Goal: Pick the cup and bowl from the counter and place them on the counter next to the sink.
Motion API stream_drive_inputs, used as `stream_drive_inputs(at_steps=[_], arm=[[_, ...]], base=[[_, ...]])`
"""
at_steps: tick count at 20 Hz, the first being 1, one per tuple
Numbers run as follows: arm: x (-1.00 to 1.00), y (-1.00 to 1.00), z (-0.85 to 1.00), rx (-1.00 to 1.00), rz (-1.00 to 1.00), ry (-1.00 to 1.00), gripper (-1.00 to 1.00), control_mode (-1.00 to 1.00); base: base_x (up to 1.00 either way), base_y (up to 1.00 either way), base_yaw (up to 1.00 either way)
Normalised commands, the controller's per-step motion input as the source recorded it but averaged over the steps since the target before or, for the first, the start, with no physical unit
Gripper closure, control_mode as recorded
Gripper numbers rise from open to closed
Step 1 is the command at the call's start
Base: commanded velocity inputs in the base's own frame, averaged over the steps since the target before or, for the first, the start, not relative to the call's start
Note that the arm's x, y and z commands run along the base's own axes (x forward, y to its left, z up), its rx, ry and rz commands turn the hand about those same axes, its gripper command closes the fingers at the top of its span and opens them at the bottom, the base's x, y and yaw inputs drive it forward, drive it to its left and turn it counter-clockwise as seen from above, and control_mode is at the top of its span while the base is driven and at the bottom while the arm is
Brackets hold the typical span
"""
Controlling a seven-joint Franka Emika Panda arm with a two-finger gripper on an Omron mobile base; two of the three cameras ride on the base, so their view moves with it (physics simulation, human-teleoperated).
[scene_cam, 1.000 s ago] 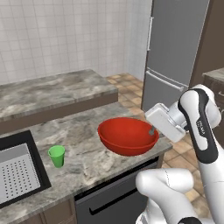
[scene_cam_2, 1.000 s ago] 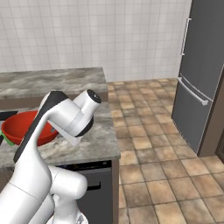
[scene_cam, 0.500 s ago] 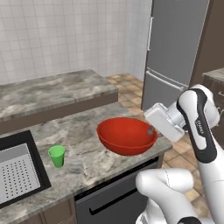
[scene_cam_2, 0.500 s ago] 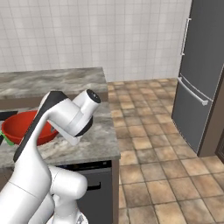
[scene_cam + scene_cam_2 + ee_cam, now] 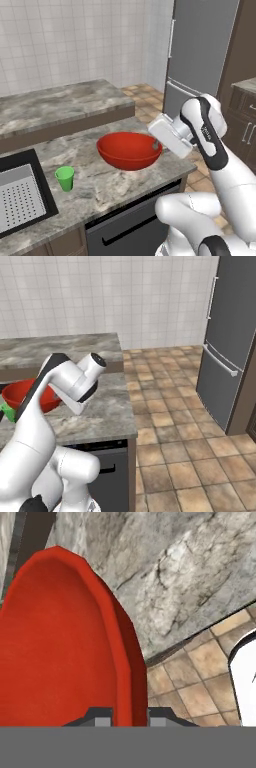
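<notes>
The small bright green tapered cup (image 5: 65,178) stands on the mottled grey-beige stone counter (image 5: 115,182), just beside the black recessed sink (image 5: 22,197) and its grey perforated drainer tray, near the counter's front edge; judged from that, the cup's half of the task looks done. The wide, shallow, glossy red bowl (image 5: 129,150) is what remains: in the left base view it is over the right half of the counter, well apart from the sink, with the cup between the two. Whether it rests on the stone or is lifted slightly clear of it cannot be told.

The white arm's two-finger gripper (image 5: 129,716) is at the bowl's right-hand rim, the side toward the counter's right end and the tiled floor. In the hand view the two dark finger tips sit one inside the bowl and one outside it, pinched on the red wall between them, so the tool is gripping the bowl by its rim. What is left, by this reading, is to carry the bowl toward the sink end and set it down near the cup
</notes>
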Motion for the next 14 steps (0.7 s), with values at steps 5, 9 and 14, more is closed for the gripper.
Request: stream_drive_inputs(at_steps=[5,9,14], arm=[[0.65,0.49,-0.29,-0.07,-0.08,0.00,1.00,-1.00],[0.31,0.37,-0.39,-0.06,-0.03,-0.19,1.00,-1.00],[0.16,0.31,-0.21,-0.08,-0.01,-0.23,1.00,-1.00]], base=[[0.00,0.00,0.00],[0.00,0.00,0.00],[0.00,0.00,0.00]])
